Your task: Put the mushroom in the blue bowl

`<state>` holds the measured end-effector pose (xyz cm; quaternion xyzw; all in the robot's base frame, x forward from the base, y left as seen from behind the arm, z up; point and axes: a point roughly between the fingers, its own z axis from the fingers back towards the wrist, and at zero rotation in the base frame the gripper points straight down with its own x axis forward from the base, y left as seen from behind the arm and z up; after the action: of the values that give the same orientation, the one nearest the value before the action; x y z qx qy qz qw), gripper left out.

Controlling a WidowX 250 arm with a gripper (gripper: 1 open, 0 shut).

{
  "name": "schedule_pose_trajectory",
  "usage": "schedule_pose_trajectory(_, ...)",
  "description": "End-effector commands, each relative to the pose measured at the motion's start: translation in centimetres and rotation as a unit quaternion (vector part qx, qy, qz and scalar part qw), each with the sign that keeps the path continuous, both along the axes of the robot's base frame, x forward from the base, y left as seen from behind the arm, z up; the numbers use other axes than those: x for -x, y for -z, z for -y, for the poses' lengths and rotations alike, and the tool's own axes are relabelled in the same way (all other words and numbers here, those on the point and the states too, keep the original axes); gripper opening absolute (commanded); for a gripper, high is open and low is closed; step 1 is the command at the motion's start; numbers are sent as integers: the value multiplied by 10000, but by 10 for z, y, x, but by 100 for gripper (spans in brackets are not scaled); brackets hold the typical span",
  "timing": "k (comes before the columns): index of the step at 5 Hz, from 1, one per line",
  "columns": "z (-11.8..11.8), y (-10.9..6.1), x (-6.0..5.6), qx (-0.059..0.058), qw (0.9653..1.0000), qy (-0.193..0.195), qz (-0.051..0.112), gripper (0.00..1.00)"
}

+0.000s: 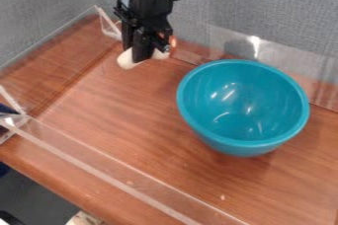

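Observation:
My black gripper (140, 53) points down at the upper left of the camera view, shut on the mushroom (129, 59). Its cream-white stem pokes out to the left below the fingers and a bit of reddish-orange cap shows at the right. The mushroom hangs a little above the wooden table. The blue bowl (243, 106), teal and glossy, stands empty at the right, lower and to the right of the gripper.
A low clear plastic wall (93, 165) rings the wooden tabletop (106, 111). A grey fabric backdrop stands behind the arm. A small dark-blue object (8, 120) sits at the left edge.

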<state>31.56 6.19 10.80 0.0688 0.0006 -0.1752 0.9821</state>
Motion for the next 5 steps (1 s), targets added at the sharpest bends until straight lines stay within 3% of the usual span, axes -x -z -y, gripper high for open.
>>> schedule_pose_trajectory(1, -9, -23, -4, -92, 9992, 31, 393, 0)
schedule_pose_trajectory(5, -17, -11, -6, -87, 9988, 168, 446, 0)
